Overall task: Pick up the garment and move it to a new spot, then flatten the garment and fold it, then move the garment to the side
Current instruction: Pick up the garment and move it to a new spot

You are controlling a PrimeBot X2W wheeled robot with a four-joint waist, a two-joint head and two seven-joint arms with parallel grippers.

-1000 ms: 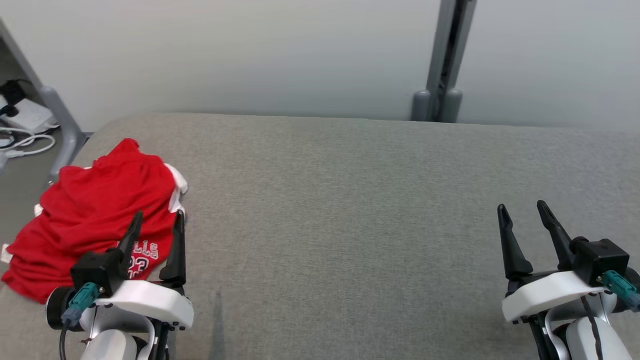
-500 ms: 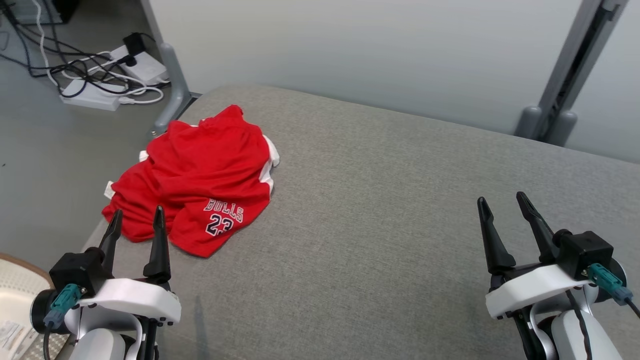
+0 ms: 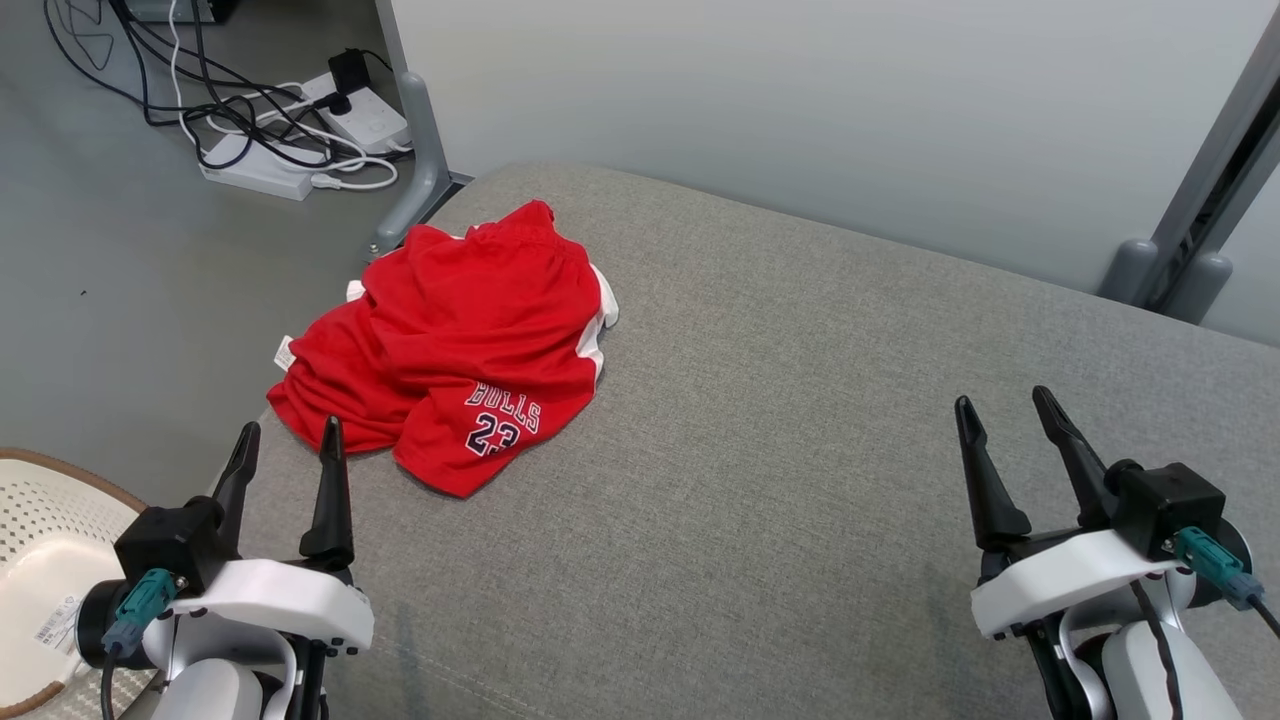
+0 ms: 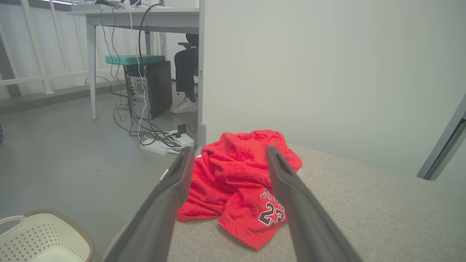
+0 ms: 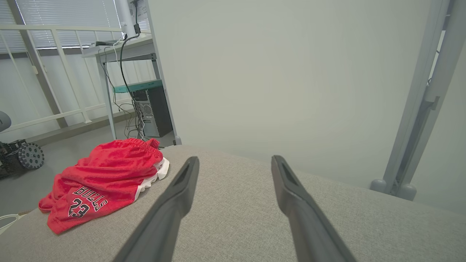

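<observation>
Head view — left claw (image 3: pixel 290 426) and right claw (image 3: pixel 1003 398) spread, empty, crumpled garment (image 3: pixel 470 340), left wrist view — person's shoe (image 4: pixel 185 106)

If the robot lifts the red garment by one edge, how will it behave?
The garment lies crumpled in soft folds, so it is probably floppy and would sag when lifted. It sits at the edge of the grey surface, so a push might slide it off.

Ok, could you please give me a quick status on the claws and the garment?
Left claw open, empty; right claw open, empty. Garment crumpled on grey surface, far left corner, untouched. Basket on floor by left claw.
</observation>
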